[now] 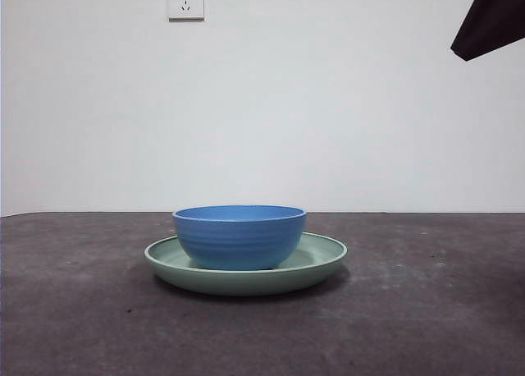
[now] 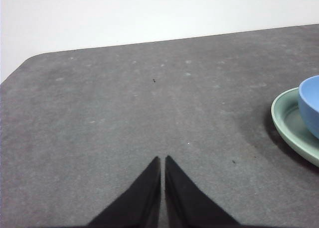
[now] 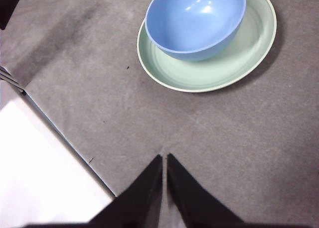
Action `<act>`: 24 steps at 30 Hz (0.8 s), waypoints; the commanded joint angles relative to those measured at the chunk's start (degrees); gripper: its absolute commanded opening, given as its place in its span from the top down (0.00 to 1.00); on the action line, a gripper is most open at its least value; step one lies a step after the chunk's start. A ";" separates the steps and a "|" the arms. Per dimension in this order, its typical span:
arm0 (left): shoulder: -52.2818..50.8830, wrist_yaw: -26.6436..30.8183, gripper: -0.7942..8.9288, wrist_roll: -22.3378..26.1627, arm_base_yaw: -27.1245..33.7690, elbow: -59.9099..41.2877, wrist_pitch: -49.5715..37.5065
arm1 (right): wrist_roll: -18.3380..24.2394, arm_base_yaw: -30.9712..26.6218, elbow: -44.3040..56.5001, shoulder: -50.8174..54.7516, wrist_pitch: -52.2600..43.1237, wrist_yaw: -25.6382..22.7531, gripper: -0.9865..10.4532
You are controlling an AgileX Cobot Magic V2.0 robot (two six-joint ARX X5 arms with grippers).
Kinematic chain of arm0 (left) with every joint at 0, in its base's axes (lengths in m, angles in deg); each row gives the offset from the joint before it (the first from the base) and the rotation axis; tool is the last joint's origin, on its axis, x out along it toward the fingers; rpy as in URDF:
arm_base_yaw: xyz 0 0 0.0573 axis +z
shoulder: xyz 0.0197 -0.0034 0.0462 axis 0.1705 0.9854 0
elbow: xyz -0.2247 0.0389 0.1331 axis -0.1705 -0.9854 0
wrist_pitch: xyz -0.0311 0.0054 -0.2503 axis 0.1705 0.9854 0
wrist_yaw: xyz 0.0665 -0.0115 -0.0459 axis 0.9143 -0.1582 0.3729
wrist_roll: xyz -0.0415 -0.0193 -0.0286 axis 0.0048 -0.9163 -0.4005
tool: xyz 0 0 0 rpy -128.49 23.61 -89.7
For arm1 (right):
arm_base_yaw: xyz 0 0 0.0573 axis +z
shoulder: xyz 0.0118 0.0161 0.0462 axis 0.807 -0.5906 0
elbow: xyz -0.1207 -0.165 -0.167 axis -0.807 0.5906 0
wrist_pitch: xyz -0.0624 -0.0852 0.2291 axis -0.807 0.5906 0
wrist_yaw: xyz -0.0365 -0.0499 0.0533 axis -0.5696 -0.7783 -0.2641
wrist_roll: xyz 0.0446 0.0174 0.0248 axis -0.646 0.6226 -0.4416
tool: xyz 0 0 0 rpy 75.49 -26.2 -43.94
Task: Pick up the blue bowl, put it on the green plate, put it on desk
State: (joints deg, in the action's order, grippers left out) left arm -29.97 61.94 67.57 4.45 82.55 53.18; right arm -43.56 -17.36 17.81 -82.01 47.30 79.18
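The blue bowl (image 1: 239, 235) stands upright inside the green plate (image 1: 320, 261) at the middle of the desk (image 1: 426, 310). It also shows in the right wrist view (image 3: 194, 21) on the plate (image 3: 249, 54), and partly in the left wrist view (image 2: 311, 108) on the plate (image 2: 289, 121). My right gripper (image 3: 164, 157) is shut and empty, above the desk and well clear of the plate. My left gripper (image 2: 162, 159) is shut and empty, off to the side of the plate. A black arm tip (image 1: 492, 19) shows at the top right of the front view.
A white wall with a power socket (image 1: 185, 0) stands behind the desk. The desk's edge (image 3: 65, 138) runs near my right gripper, with a pale floor beyond it. The desk's rounded corner (image 2: 35, 58) shows in the left wrist view.
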 commanded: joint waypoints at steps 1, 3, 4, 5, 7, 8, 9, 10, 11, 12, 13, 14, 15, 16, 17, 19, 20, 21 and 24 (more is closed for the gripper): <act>-0.13 0.09 0.90 -0.15 0.04 -1.18 0.39 | 0.42 0.55 -0.37 -0.17 -0.57 0.02 0.91; -0.11 0.09 0.90 -0.15 0.04 -1.18 0.42 | 0.42 0.55 -0.37 -0.17 -0.57 0.02 0.91; -0.11 0.09 0.90 -0.15 0.04 -1.18 0.39 | 0.42 0.55 -0.37 -0.17 -0.57 0.02 0.91; -0.13 0.09 0.90 -0.15 0.04 -1.18 0.42 | 0.39 0.55 -0.37 -0.17 -0.57 0.02 0.91; -0.13 0.09 0.90 -0.15 0.04 -1.18 0.39 | 0.42 0.55 -0.37 -0.17 -0.57 0.02 0.91; -0.11 0.09 0.90 -0.15 0.04 -1.18 0.39 | 0.39 0.55 -0.37 -0.17 -0.57 0.02 0.91; -0.13 0.09 0.90 -0.15 0.04 -1.18 0.39 | 0.42 0.55 -0.37 -0.17 -0.57 0.02 0.91; -0.13 0.09 0.90 -0.15 0.04 -1.18 0.39 | 0.42 0.55 -0.37 -0.17 -0.57 0.02 0.91; -0.13 0.09 0.90 -0.15 0.04 -1.18 0.42 | 0.39 0.55 -0.37 -0.17 -0.57 0.02 0.91; -0.11 0.09 0.90 -0.15 0.04 -1.18 0.39 | 0.39 0.55 -0.37 -0.17 -0.57 0.02 0.91; -0.13 0.09 0.90 -0.15 0.04 -1.18 0.42 | 0.42 0.55 -0.37 -0.17 -0.57 0.02 0.91; -0.11 0.09 0.90 -0.15 0.04 -1.18 0.42 | 0.39 0.55 -0.37 -0.17 -0.57 0.02 0.91; -0.13 0.09 0.90 -0.15 0.04 -1.18 0.39 | 0.39 0.55 -0.37 -0.17 -0.57 0.02 0.91; -0.13 0.09 0.90 -0.15 0.04 -1.18 0.42 | 0.39 0.55 -0.37 -0.17 -0.57 0.02 0.91; -0.11 0.09 0.90 -0.15 0.04 -1.18 0.39 | 0.42 0.55 -0.37 -0.17 -0.57 0.02 0.91; -0.13 0.09 0.90 -0.15 0.04 -1.18 0.42 | 0.39 0.55 -0.37 -0.17 -0.57 0.02 0.91; -0.11 0.09 0.90 -0.15 0.04 -1.18 0.42 | 0.42 0.55 -0.37 -0.17 -0.57 0.02 0.91; -0.13 0.09 0.90 -0.15 0.04 -1.18 0.42 | 0.42 0.55 -0.37 -0.17 -0.55 0.02 0.91; -0.11 0.09 0.90 -0.15 0.04 -1.18 0.42 | 3.63 -0.76 -0.37 0.79 -0.63 -1.25 0.91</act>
State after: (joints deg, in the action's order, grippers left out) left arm -29.97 61.94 67.57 4.45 82.55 53.18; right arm -42.55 -18.12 17.81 -81.62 47.32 78.37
